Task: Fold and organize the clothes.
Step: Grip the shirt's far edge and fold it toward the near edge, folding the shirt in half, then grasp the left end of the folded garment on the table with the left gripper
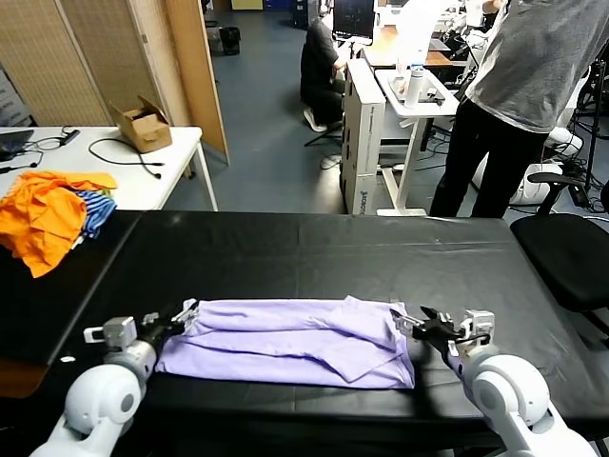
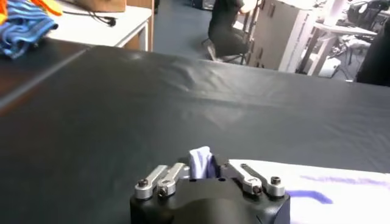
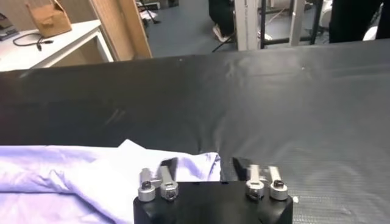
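On the black counter (image 1: 285,248), near its front edge, the T-shirt (image 1: 285,343) lies folded into a long band. Left gripper (image 1: 181,317) and right gripper (image 1: 411,322) sit at opposite ends, jaws wide, holding nothing. Judged: fold just released; next, regrasp for a crosswise fold. Ample bare counter lies beyond.

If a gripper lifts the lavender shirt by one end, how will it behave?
The shirt lies in soft folds and wrinkles, so it would probably droop and unfold. It looks thin, likely light. Pushed across the smooth black table, it might bunch rather than slide whole.
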{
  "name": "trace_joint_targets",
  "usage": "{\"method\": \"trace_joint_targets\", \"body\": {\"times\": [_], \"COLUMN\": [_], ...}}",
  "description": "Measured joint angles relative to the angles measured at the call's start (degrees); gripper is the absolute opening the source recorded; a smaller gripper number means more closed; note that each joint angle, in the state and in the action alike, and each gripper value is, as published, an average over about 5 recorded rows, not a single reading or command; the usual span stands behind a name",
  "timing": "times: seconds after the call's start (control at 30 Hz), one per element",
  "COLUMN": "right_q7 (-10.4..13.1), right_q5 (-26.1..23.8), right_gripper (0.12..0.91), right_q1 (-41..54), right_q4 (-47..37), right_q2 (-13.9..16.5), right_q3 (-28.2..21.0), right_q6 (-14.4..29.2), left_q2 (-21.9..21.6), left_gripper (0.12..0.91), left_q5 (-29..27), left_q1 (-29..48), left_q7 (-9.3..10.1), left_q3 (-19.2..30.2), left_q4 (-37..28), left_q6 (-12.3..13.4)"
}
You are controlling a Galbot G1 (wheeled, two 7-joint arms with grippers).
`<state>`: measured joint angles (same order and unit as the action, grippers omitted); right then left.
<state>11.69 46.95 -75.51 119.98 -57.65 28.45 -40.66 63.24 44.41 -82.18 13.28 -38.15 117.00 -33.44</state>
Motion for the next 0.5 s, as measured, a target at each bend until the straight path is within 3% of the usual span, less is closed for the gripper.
{"method": "trace_joint_targets", "body": {"times": [0.5], "right_q7": [0.0], "right_q5": [0.0], "right_gripper": [0.907], "right_q1": [-0.3], "right_q4": [0.9], "right_q2": [-0.1], "right_q3": [-0.2], "right_q6": [-0.5], "left_q2": [6.6], "left_gripper": [0.907], "left_q5": [-4.2], "left_q1": [-3.4], "left_q7": [-2.23], "left_q3": [-0.6], "left_q4": [0.1], "left_q6": [1.7]}}
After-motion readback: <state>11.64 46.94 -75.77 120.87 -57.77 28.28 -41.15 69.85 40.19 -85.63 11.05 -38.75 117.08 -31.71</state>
